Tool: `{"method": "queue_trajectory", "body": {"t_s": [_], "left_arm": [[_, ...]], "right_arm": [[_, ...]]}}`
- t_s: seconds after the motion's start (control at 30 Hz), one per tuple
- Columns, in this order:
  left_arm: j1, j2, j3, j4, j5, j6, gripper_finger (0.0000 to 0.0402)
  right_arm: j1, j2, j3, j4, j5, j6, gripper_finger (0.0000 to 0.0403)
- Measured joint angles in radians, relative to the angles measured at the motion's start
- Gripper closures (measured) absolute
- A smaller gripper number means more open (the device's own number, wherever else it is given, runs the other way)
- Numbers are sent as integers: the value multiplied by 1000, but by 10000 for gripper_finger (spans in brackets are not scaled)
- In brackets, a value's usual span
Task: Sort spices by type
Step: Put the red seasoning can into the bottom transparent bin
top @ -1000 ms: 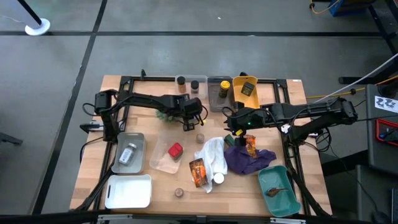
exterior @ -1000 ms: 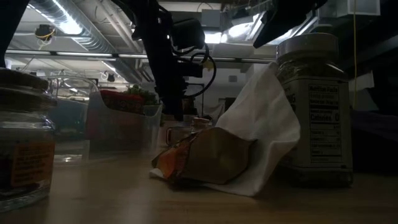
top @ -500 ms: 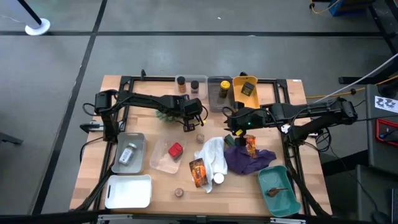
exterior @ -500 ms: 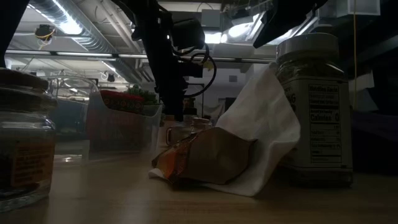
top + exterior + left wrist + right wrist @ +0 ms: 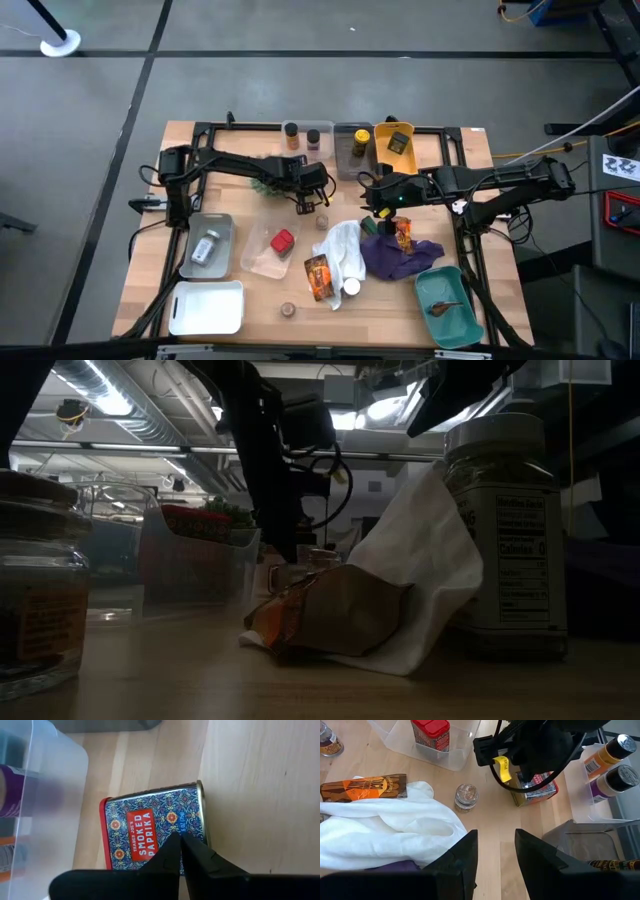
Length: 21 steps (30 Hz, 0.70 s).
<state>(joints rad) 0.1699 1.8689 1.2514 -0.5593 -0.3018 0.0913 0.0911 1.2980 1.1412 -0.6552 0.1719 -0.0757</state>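
Note:
A smoked paprika tin point(image 5: 145, 820), red-edged with a blue patterned face, lies flat on the table between the clear bins. My left gripper point(image 5: 179, 839) is shut, and its tips stand over the tin's face. In the high view it point(image 5: 303, 203) is at the table's middle, and the right wrist view shows it above the tin point(image 5: 542, 794). My right gripper point(image 5: 495, 862) hangs open above the table's right middle with nothing between its fingers. A small clear jar point(image 5: 466, 796) stands near the tin. An orange foil packet point(image 5: 362, 787) lies by the white cloth point(image 5: 395, 835). My left gripper's shut fingertips point(image 5: 172, 845) point down at a slant onto the tin's printed face point(image 5: 165, 822), near its lower edge. The tin lies flat on the table. Whether the tips touch it, I cannot tell.
A clear tray point(image 5: 262, 262) holds a red tin point(image 5: 282, 241). Jars stand in the far bins point(image 5: 305, 135), beside a yellow container point(image 5: 395, 143). A purple cloth point(image 5: 400, 257), teal tray point(image 5: 450, 300), white tray point(image 5: 207, 307), grey tray point(image 5: 205, 247) and green plant point(image 5: 265, 187) ring the middle.

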Motion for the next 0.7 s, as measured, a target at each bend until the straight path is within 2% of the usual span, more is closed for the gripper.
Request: {"method": "queue_trajectory", "body": {"t_s": [0.7], "left_arm": [[-11, -14, 5, -5, 3, -12, 401]], "right_arm": [[0, 0, 0, 2, 0, 0, 272]]}}
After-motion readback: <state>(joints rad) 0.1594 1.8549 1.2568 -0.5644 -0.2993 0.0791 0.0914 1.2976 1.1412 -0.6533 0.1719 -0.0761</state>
